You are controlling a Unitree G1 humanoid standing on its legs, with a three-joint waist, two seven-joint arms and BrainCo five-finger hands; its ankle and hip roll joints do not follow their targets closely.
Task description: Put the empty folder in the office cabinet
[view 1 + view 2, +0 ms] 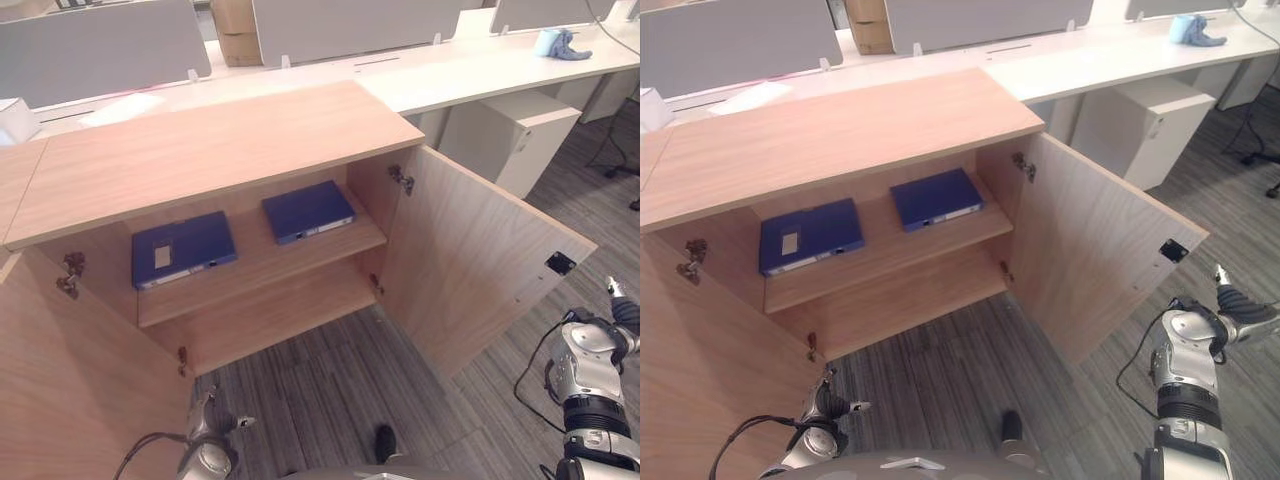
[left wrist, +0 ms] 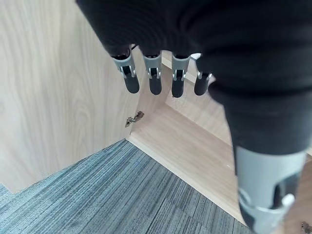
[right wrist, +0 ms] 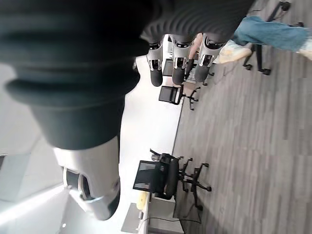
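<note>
Nearest us, our left hand (image 2: 161, 73) hangs low at about 7 o'clock with straight, spread fingers holding nothing, its wrist view showing the grey carpet (image 2: 97, 195) and the cabinet's lower hinge (image 2: 132, 118), while our right hand (image 3: 180, 58), out at 4 o'clock beyond the open right door (image 1: 480, 260), is likewise relaxed and empty, its wrist view catching office chairs (image 3: 165, 178) and a person's leg (image 3: 273, 31). Farther off, toward 12 o'clock, the eye views show the open office cabinet (image 1: 200, 150) with two flat dark-blue folders on its shelf (image 1: 260, 275): the left folder (image 1: 182, 249), bearing a pale label, and the right folder (image 1: 308, 210), well apart from it.
</note>
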